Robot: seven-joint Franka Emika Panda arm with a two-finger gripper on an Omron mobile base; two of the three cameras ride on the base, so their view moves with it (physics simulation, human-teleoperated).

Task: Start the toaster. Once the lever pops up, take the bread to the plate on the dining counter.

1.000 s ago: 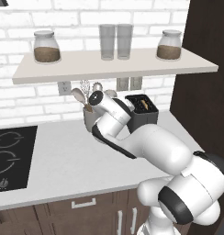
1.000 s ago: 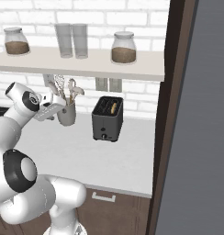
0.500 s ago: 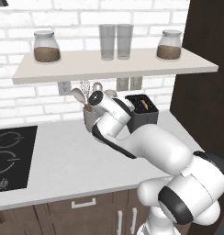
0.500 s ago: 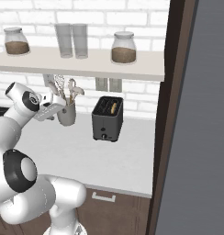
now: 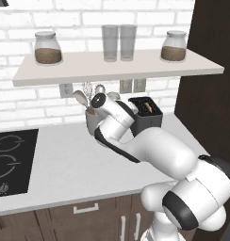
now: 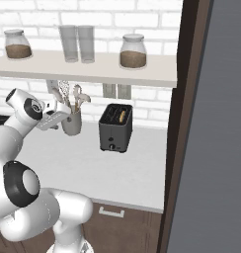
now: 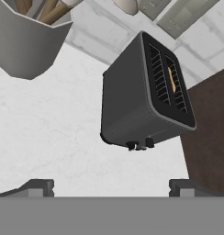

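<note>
The black toaster [image 6: 115, 127] [image 5: 146, 114] [image 7: 140, 102] stands on the pale worktop by the brick wall. A thin golden slice of bread [image 7: 171, 79] [image 6: 122, 116] [image 5: 148, 108] sits down in one of its slots. Small dark controls [image 7: 139, 145] stick out of its narrow face; which of them is the lever I cannot tell. My gripper [image 7: 111, 188] [image 6: 63, 114] hangs open above the worktop, left of the toaster and apart from it, with nothing between its fingertips [image 7: 36, 187]. The plate and the dining counter are out of view.
A grey utensil holder [image 6: 71, 123] [image 5: 92, 124] [image 7: 26, 43] stands just beside my hand. A shelf [image 5: 121, 68] with jars and glasses runs overhead. A black hob [image 5: 11, 160] lies at the left, and a dark tall cabinet [image 5: 206, 99] bounds the right.
</note>
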